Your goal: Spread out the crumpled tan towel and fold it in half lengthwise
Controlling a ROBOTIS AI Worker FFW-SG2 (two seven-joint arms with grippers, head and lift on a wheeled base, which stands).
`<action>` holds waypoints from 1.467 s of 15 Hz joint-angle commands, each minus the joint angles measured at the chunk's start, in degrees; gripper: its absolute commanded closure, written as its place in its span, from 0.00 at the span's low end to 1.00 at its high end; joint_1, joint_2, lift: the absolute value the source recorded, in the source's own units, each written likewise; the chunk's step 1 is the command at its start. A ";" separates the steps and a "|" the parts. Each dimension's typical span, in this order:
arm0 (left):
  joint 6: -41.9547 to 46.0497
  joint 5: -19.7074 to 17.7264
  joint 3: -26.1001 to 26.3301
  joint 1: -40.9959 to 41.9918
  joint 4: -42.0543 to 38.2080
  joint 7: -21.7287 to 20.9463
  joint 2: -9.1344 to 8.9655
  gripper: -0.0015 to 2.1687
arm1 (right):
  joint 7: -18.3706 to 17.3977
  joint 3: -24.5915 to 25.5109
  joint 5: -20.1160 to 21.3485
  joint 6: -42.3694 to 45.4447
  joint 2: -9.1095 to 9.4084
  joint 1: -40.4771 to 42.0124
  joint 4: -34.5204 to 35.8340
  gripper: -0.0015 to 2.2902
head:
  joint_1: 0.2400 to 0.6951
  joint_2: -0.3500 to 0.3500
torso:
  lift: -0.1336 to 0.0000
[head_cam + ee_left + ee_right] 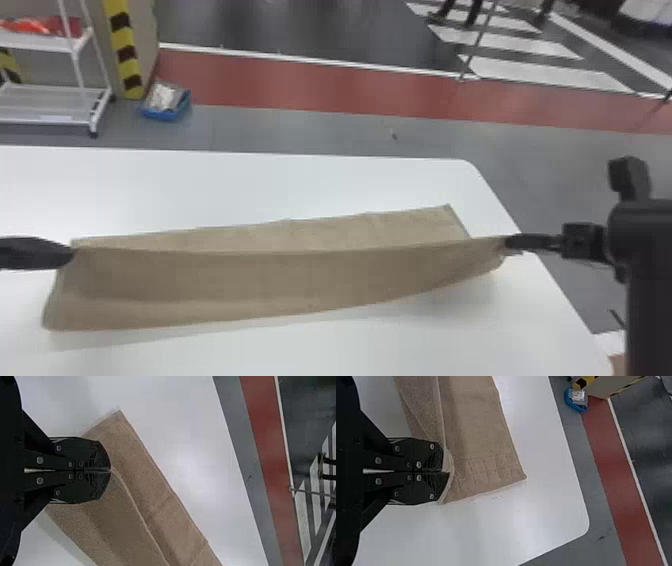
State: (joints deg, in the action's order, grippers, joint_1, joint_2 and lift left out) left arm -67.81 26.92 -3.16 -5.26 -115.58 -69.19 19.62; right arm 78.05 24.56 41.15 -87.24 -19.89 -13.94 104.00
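Towel [240, 280] stretches in a long band across the bench [225, 175], drawn out between the two tools. Its left end is in the left tool [71, 254], its right end in the right tool [509, 242]. A line runs from one tool to the other, dipping slightly in the middle. On the robot's side of that line, the cloth slopes down to a curved near edge, with a shadow on the bench beside it. Beyond the line lies a narrower strip, its far right corner resting on the bench, well inside the rounded far corner of the bench.

In the left wrist view, the fingers of the left tool [110, 470] are closed together, pinching the towel where the line begins. In the right wrist view, the fingers of the right tool [446, 472] are also pressed together, with the cloth gripped at their tips; near them, a woven pattern of squares crosses the end of the towel. The right arm [650, 280] comes in from the right side of the head view.

Behind the bench, a blue bin [162, 114] sits on the floor near a white rack [50, 120] and a yellow-and-black striped post [122, 47].
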 commanded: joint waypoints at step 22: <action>7.91 1.82 2.28 -15.83 26.63 3.18 -0.02 0.70 | 0.28 -4.60 2.27 -2.84 -0.86 -25.70 -34.48 0.87 | 1.00 0.31 | 0.07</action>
State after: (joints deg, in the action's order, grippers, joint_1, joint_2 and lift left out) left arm -60.05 28.74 -0.88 -21.03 -88.95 -66.00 19.60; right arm 78.05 20.09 43.25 -89.79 -20.97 -39.64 69.54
